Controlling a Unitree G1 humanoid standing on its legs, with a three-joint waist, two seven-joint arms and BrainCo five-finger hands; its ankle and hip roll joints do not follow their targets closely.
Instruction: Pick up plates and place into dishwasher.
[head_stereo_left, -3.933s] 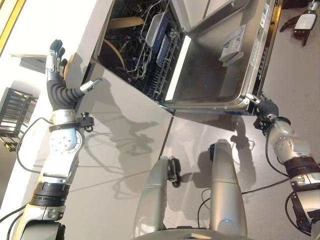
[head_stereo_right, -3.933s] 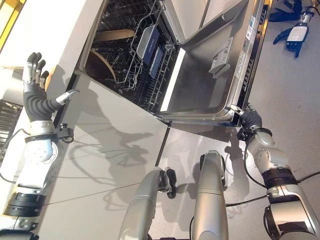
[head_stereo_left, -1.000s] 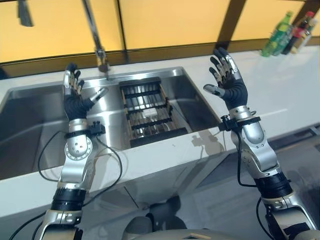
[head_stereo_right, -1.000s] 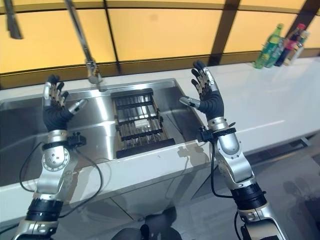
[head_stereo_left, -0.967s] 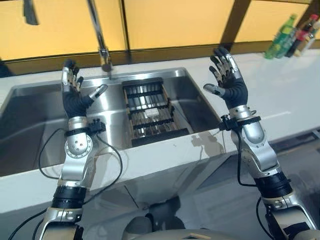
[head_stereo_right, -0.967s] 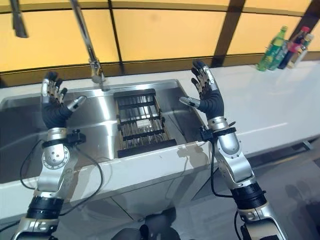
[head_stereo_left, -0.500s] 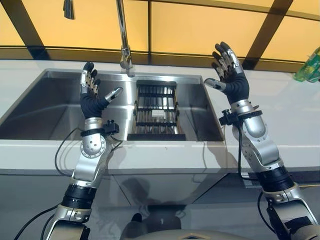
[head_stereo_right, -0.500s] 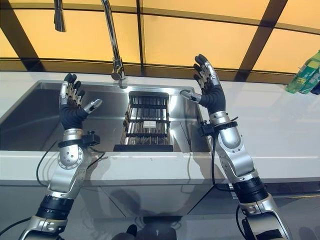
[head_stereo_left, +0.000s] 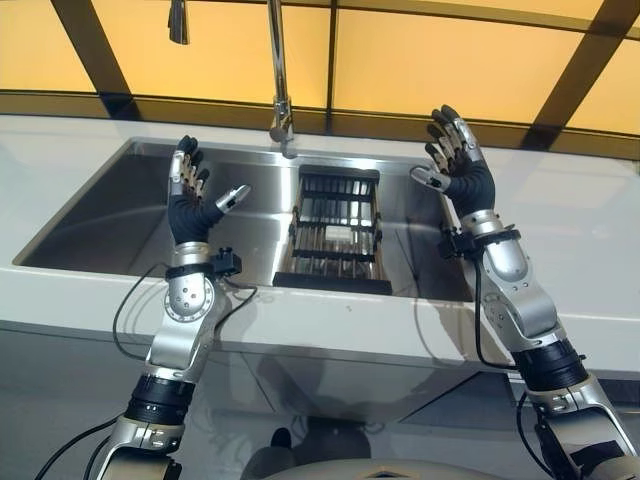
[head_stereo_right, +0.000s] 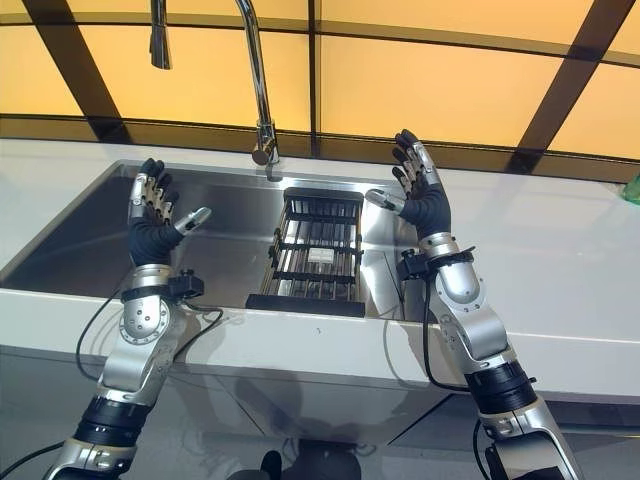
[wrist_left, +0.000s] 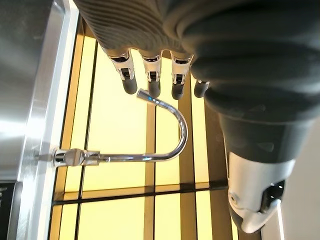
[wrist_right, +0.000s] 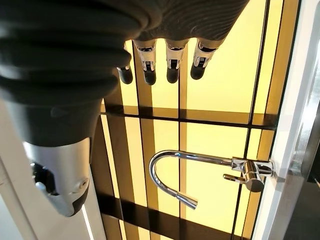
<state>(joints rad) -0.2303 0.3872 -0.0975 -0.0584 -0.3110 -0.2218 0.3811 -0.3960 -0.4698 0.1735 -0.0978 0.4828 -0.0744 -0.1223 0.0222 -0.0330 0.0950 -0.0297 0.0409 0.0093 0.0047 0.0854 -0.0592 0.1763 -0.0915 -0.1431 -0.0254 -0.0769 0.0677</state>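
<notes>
From the left eye view, a brushed steel sink (head_stereo_left: 90, 215) is sunk in a smooth pale bench (head_stereo_left: 60, 290); a black slatted rack (head_stereo_left: 338, 232) sits in the basin at 12 o'clock, below a curved chrome tap (head_stereo_left: 280, 70). The left robot hand (head_stereo_left: 188, 200) at 10 o'clock and right robot hand (head_stereo_left: 458, 165) at 2 o'clock are raised, fingers spread, empty. Both wrist views show straight dark-tipped fingers (wrist_left: 152, 75) before amber panels (wrist_right: 220, 85). No plates are visible.
</notes>
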